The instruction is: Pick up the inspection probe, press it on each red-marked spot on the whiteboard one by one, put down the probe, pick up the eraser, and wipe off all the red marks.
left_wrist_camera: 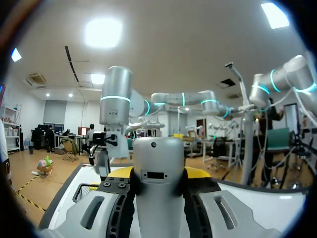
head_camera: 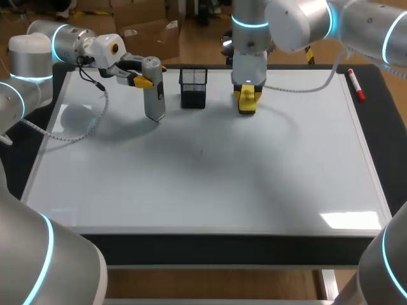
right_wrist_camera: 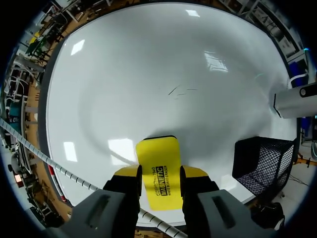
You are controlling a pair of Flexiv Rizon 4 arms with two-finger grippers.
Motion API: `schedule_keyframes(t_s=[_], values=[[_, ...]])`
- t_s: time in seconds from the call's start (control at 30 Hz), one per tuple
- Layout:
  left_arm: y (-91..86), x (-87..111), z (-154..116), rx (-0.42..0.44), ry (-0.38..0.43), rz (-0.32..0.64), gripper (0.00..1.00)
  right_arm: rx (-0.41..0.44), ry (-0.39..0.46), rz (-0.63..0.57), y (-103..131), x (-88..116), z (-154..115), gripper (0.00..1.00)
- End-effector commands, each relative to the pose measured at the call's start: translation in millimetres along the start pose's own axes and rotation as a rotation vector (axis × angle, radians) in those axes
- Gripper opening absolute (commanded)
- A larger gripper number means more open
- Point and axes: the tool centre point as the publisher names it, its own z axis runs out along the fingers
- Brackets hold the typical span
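The grey inspection probe (head_camera: 153, 89) stands upright over the whiteboard's (head_camera: 203, 171) far left part, with my left gripper (head_camera: 141, 77) shut on its upper body. In the left wrist view the probe (left_wrist_camera: 158, 173) fills the space between the fingers of my left gripper (left_wrist_camera: 158, 181). My right gripper (head_camera: 247, 95) is shut on the yellow eraser (head_camera: 247, 103) at the board's far middle. The eraser (right_wrist_camera: 158, 166) sticks out ahead of the right gripper (right_wrist_camera: 158, 184), low over the whiteboard (right_wrist_camera: 148, 74). Only faint thin strokes (right_wrist_camera: 179, 90) show on the board; I see no red marks.
A black mesh basket (head_camera: 193, 88) stands on the far part of the board between the two grippers, and it shows beside the eraser as basket (right_wrist_camera: 262, 166). A red marker (head_camera: 356, 86) lies along the board's far right edge.
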Motion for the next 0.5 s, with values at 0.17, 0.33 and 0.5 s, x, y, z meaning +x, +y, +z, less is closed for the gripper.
schedule_keyframes(t_s=[0.17, 0.33, 0.5], values=[[1.0, -5.7, -5.5, 0.006, 0.173, -0.003, 0.0, -0.008, 0.021, 0.008, -3.1, 1.1, 3.9, 0.0], [1.0, -5.7, -5.5, 0.006, 0.173, -0.003, 0.0, -0.006, 0.023, 0.019, -3.7, 3.3, 2.4, 0.98], [1.0, -5.7, -5.5, 0.006, 0.173, -0.003, 0.0, 0.005, 0.01, 0.043, -4.0, 7.9, -3.2, 1.0]])
